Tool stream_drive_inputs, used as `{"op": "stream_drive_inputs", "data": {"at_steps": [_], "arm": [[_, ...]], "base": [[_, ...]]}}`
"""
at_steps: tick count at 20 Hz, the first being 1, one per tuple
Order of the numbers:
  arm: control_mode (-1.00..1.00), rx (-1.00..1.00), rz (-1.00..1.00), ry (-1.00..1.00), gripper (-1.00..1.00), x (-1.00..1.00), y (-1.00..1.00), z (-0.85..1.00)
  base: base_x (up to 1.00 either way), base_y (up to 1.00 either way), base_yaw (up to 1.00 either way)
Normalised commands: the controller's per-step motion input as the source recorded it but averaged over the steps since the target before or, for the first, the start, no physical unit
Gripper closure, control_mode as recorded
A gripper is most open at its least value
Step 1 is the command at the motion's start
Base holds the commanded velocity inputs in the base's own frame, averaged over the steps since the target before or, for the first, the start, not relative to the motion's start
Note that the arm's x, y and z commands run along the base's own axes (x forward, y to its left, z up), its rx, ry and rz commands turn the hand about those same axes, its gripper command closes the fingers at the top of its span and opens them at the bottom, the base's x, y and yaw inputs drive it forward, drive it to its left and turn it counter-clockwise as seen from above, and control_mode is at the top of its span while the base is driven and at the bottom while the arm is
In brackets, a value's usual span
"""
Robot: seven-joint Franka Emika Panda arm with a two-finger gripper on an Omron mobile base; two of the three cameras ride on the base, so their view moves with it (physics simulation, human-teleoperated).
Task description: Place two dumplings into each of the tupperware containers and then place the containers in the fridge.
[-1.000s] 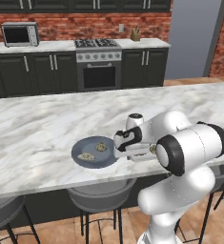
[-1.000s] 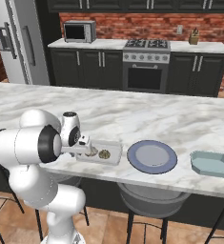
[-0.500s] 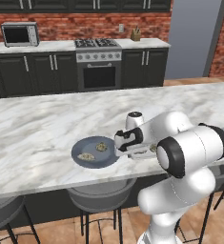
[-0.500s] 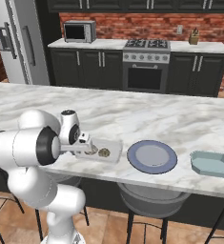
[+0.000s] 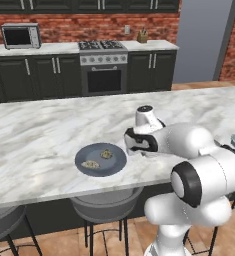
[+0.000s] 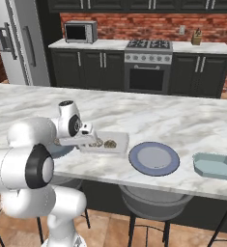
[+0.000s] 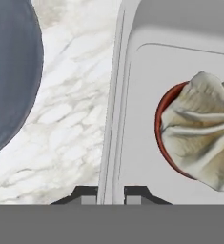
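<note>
Above the counter, end effector (image 7: pixel 110 194) pinches tupperware container (image 7: pixel 180 95) rim

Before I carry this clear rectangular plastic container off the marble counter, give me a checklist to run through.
1. Gripper shut across the rim of the clear rectangular tupperware container: ok.
2. Two pale pleated dumplings inside it: ok.
3. Pinch on one edge firm enough for a level carry: cannot tell.
4. Pale teal second container filled: not ok, looks empty.
5. Tall white-grey fridge door open: not ok, looks closed.
</note>
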Motion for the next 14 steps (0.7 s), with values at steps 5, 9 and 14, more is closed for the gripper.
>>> {"op": "stream_drive_inputs", "data": {"at_steps": [5, 9, 14], "arm": [[-1.0, -0.04, 0.32, -0.01, 1.0, -0.29, -0.39, 0.57], [-1.0, 0.0, 0.64, -0.07, 1.0, -0.39, -0.61, 0.22], [-1.0, 0.0, 0.64, -0.07, 1.0, -0.34, -0.61, 0.14]], "base": [[0.0, 0.0, 0.0], [0.0, 0.0, 0.0], [0.0, 0.0, 0.0]]}}
